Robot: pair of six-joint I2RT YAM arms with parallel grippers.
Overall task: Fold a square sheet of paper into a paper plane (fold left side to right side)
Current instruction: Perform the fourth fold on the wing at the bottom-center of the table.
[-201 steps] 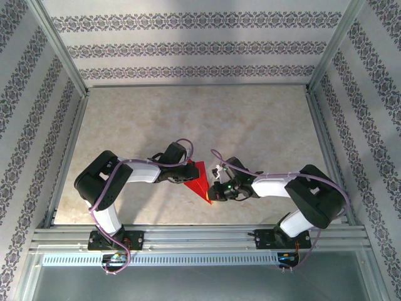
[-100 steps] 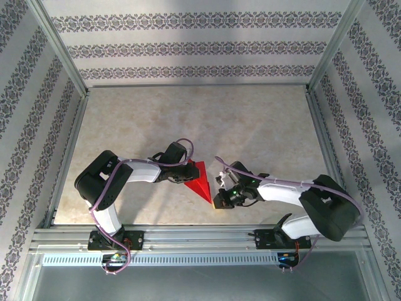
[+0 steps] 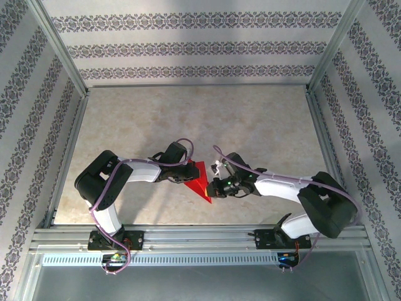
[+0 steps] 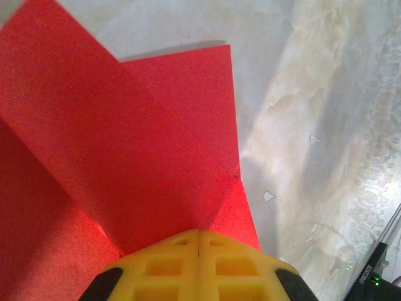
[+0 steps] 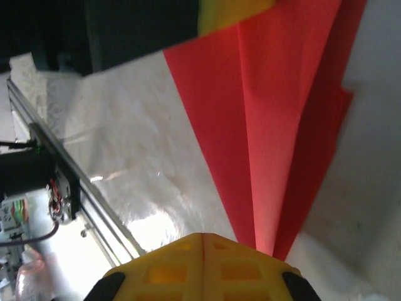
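Observation:
The red paper (image 3: 200, 179) lies on the table as a narrow creased wedge, its point toward the near edge. My left gripper (image 3: 187, 176) is shut, its tips resting on the paper's left part. In the left wrist view the shut yellow jaws (image 4: 198, 232) sit over folded red layers (image 4: 125, 144). My right gripper (image 3: 213, 187) is shut at the wedge's right edge near the point. In the right wrist view its jaws (image 5: 203, 236) meet the narrow end of the paper (image 5: 276, 113), and the left gripper's yellow fingers (image 5: 232, 12) show at the far end. Whether either jaw pinches paper is unclear.
The pale marbled tabletop (image 3: 200, 119) is fenced by aluminium rails: one along the near edge (image 3: 200, 237), and one on each side (image 3: 69, 150) (image 3: 322, 144). Patterned walls stand behind them. The near rail also shows in the right wrist view (image 5: 56, 169).
The right gripper swung out toward the near edge, then came back up against the paper's right edge near the point. The left arm and the paper have stayed put.

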